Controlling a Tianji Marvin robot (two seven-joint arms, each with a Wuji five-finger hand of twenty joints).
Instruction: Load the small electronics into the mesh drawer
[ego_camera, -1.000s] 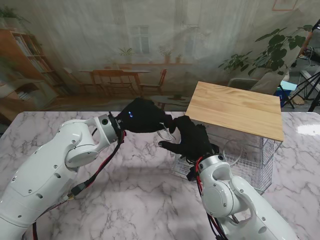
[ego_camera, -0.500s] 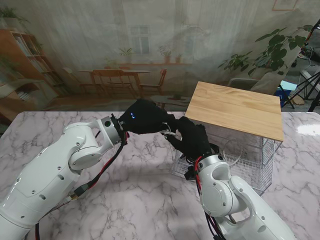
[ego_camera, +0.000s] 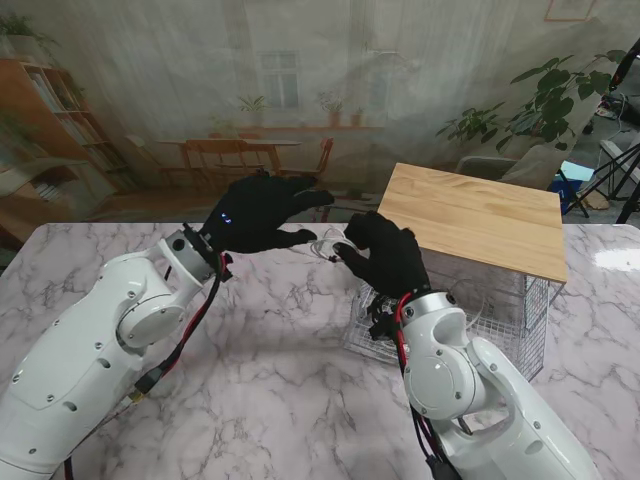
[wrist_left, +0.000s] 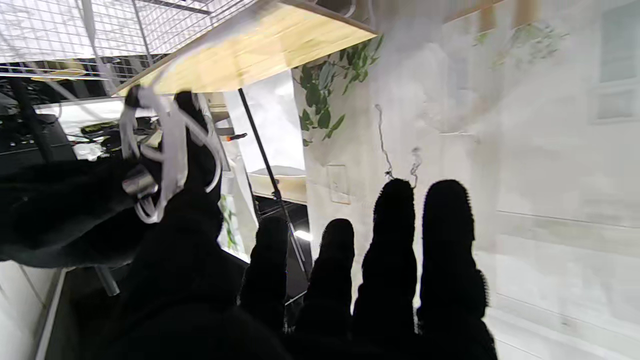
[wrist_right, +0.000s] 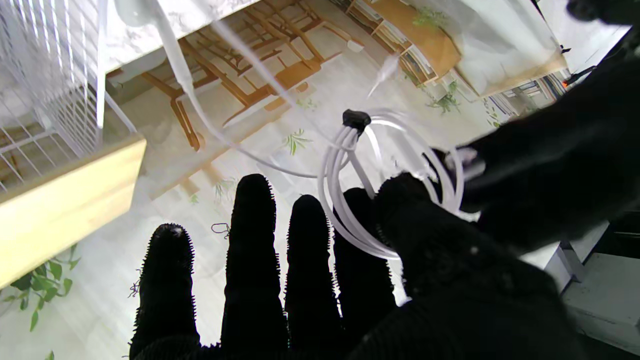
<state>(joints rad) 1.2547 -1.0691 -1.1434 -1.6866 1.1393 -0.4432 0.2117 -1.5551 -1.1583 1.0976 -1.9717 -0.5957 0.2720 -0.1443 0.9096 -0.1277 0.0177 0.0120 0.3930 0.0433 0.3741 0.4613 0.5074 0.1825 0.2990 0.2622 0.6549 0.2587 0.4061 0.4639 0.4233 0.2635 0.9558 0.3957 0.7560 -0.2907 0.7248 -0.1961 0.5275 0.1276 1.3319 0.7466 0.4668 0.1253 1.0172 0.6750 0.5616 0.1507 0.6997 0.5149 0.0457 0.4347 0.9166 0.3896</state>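
**Handing the coiled cable across beside the mesh drawer**

Held in the air just left of the mesh drawer (ego_camera: 455, 300), level with the front corner of its wooden top (ego_camera: 470, 215): a coiled white cable (ego_camera: 325, 245), bound by a small dark tie and caught between both gloved hands. Left hand (ego_camera: 255, 212) reaching in from the side away from the drawer, thumb pressed against the coil, the other four fingers (wrist_left: 390, 235) straight and slightly apart, touching nothing. Right hand (ego_camera: 385, 255) next to the drawer, thumb hooked over the loops, four fingers (wrist_right: 252, 225) extended side by side behind the coil. Which hand bears the weight: cannot tell.

Judged as a hand-over on the way to the drawer. Best done by closing the right thumb firmly against the index finger across all loops before easing the left thumb away; otherwise a loose end may drop onto the marble table (ego_camera: 290, 390). Then best carried toward the drawer's open front, low enough to pass under the wooden top, keeping trailing loops clear of the wire mesh, where snagging looks likely.
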